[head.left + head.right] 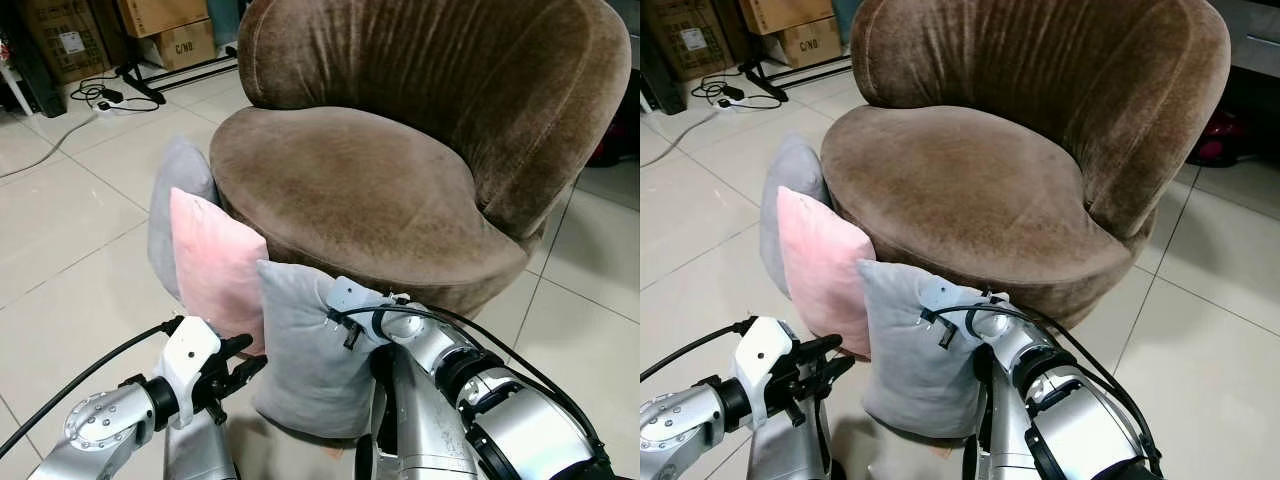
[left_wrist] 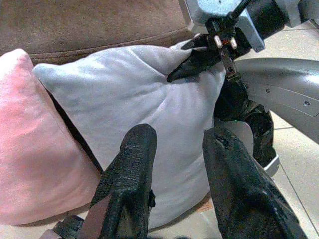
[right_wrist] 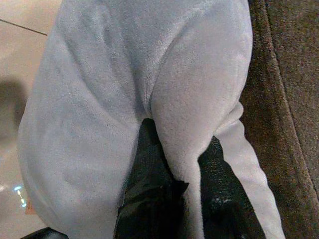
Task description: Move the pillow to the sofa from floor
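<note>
Pinching a fold at the top edge of the grey pillow (image 1: 305,350), the right hand (image 2: 199,57) grips it upright on the floor (image 1: 70,260) against the brown sofa (image 1: 400,170), pink pillow (image 1: 215,265) at its 9 o'clock; left hand (image 1: 240,365) open nearby

Plain grey pillow (image 1: 305,350), plain pink pillow (image 1: 215,265), brown velvety sofa (image 1: 400,150), pale tiled floor (image 1: 70,250).

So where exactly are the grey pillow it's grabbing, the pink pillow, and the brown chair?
Soft grey square pillow (image 1: 305,350): left eye view, middle of its front face.
Pink velvet pillow (image 1: 212,265): left eye view, centre of its visible face.
Round brown velvet sofa chair (image 1: 340,180): left eye view, bare seat cushion.
</note>
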{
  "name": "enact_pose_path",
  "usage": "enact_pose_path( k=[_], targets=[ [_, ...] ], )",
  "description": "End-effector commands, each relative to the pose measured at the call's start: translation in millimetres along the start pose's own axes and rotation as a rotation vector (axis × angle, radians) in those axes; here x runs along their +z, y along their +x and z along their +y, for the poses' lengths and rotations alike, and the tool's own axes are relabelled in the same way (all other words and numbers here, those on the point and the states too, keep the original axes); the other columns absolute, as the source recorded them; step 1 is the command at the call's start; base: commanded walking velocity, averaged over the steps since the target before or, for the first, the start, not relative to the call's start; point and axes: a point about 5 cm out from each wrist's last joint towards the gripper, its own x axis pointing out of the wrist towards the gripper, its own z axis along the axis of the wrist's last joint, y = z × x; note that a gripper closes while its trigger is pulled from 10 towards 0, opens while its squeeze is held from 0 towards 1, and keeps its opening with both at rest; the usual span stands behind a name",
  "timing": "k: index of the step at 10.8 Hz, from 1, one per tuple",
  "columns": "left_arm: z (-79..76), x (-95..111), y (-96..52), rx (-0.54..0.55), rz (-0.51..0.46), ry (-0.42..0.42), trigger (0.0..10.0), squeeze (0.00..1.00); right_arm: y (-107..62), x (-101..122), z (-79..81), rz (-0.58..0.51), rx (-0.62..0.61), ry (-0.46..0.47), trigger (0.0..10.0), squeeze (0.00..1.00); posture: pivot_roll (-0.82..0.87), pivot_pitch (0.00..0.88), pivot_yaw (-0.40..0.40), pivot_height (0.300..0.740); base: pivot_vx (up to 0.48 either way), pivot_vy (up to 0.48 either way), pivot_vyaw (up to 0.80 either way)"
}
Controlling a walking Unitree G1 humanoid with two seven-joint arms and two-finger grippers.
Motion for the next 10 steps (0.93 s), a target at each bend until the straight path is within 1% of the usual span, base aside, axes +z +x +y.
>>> enact_pose_path(
  k=[1, 2, 3, 4, 5, 6, 7, 8, 9, 10],
  targets=[
    [1.3, 0.3, 0.3, 0.022, 0.002, 0.025, 10.0, 0.0, -4.3, -5.3, -4.9, -0.028, -0.024, 0.044, 0.0, 0.0, -0.07, 0.0, -0.007, 0.396, 0.0, 0.0, 0.0],
    [3.7, 3.1, -2.4, 0.072, -0.016, 0.045, 10.0, 0.0, -13.3, 1.0, -22.0, -0.141, -0.097, 0.122, 0.0, 0.0, -0.06, 0.0, -0.01, 0.396, 0.0, 0.0, 0.0],
    [7.3, 5.7, -4.7, 0.12, -0.033, 0.055, 10.0, 0.0, -22.9, 7.5, -36.4, -0.235, -0.151, 0.174, 0.0, 0.0, -0.06, 0.0, -0.012, 0.396, 0.0, 0.0, 0.0],
    [10.4, 10.2, -7.0, 0.18, -0.06, 0.064, 10.0, 0.0, -37.9, 16.6, -49.1, -0.354, -0.21, 0.22, 0.0, 0.0, -0.05, 0.0, -0.011, 0.396, 0.0, 0.0, 0.0],
    [12.0, 12.2, -8.2, 0.215, -0.074, 0.064, 10.0, 0.0, -48.4, 21.2, -54.3, -0.415, -0.249, 0.243, 0.0, 0.0, -0.05, 0.0, -0.01, 0.396, 0.0, 0.0, 0.0],
    [13.6, 15.0, -8.4, 0.256, -0.093, 0.067, 10.0, 0.0, -69.6, 25.5, -56.6, -0.496, -0.304, 0.26, 0.0, 0.0, -0.05, 0.0, -0.01, 0.396, 0.0, 0.0, 0.0],
    [13.2, 17.7, -8.3, 0.262, -0.102, 0.073, 10.0, 0.0, -81.5, 26.5, -55.9, -0.529, -0.325, 0.265, 0.0, 0.0, -0.05, 0.0, -0.011, 0.396, 0.0, 0.0, 0.0],
    [14.5, 23.5, -7.8, 0.277, -0.124, 0.088, 10.0, 0.0, -99.9, 28.4, -59.2, -0.572, -0.378, 0.295, 0.0, 0.0, -0.05, 0.0, -0.009, 0.396, 0.0, 0.0, 0.0],
    [16.5, 27.7, -7.8, 0.295, -0.138, 0.103, 10.0, 0.0, -114.4, 32.0, -64.7, -0.607, -0.434, 0.311, 0.0, 0.0, -0.05, 0.0, -0.009, 0.396, 0.0, 0.0, 0.0],
    [19.3, 33.1, -7.6, 0.327, -0.155, 0.123, 10.0, 0.0, -134.0, 41.4, -71.3, -0.652, -0.512, 0.315, 0.0, 0.0, -0.06, 0.0, -0.005, 0.396, 0.0, 0.0, 0.0]
  ],
)
